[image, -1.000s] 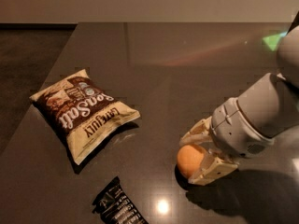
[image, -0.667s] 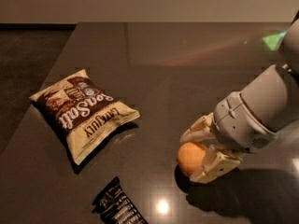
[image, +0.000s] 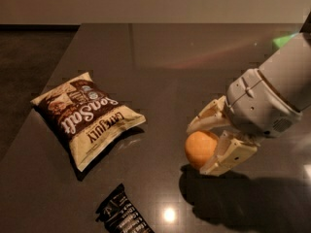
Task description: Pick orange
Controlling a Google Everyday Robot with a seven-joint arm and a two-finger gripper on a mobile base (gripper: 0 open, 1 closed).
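The orange (image: 200, 148) is small and round, at the right of the dark table (image: 160, 67). My gripper (image: 198, 149) comes in from the right on a grey-white arm, and its two cream fingers (image: 228, 157) are closed on either side of the orange. The orange sits between them a little above the tabletop, with a shadow spread beneath it.
A brown and cream chip bag (image: 87, 118) lies flat at the left of the table. A black snack packet (image: 124, 217) lies at the front edge. The table's left edge runs diagonally past the bag, with dark floor beyond it.
The gripper and the orange in it have risen a little off the tabletop. The chip bag and black packet have not moved.
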